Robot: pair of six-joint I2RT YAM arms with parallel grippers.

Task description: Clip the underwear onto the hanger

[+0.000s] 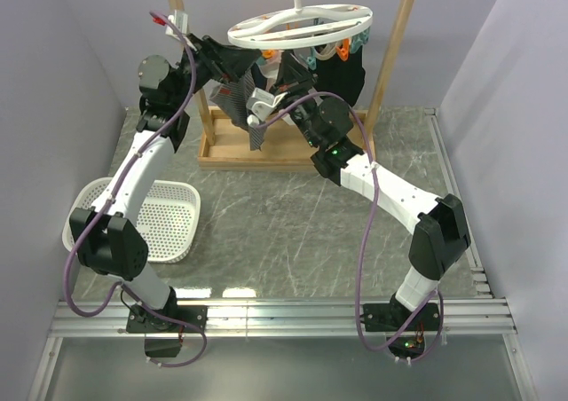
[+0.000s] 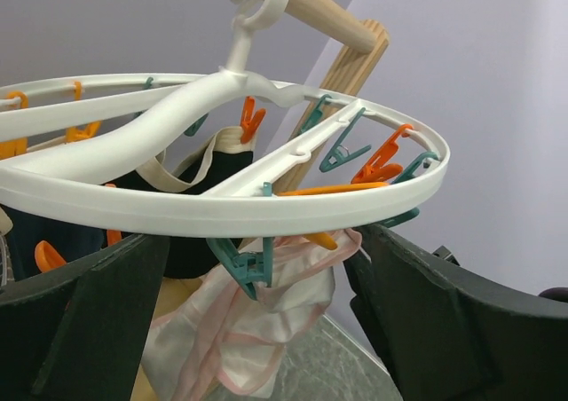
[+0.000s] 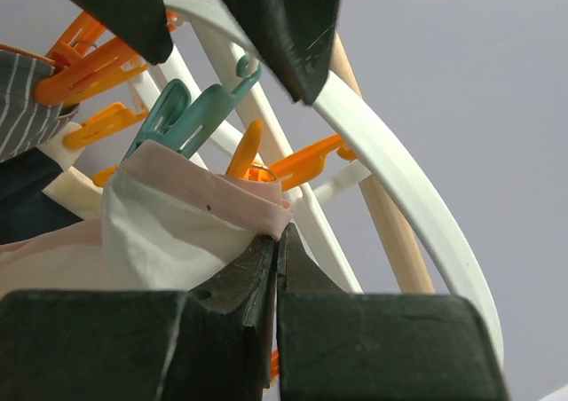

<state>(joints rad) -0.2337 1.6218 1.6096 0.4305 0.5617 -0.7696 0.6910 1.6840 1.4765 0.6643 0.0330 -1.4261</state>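
Lilac walls close in a grey marbled bench [image 1: 293, 215], with a white basket [image 1: 169, 219] lying at its left edge. Above and beyond it, the left fingers [image 2: 98, 312] stand wide apart, holding nothing, both below the hanger [image 2: 177, 210] rim. Between them a teal clip [image 2: 244, 263] under that rim bites the underwear [image 2: 257, 330], which droops from it in pale folds (pink trim showing). Further right, the right fingers [image 3: 257, 268] are pressed together on the pink edge of the underwear, holding it up near the clips.

One point looks pegged, so the job seems part done. The next move likely calls for the right fingers to open and let go of the edge they hold before the left ones close again.

From above, the arms and dark clothes [image 1: 351, 73] on the wooden rack [image 1: 395, 55] partly hide the underwear. Whether the clip seen from the right wrist grips the cloth or only rests against it is hard to tell.
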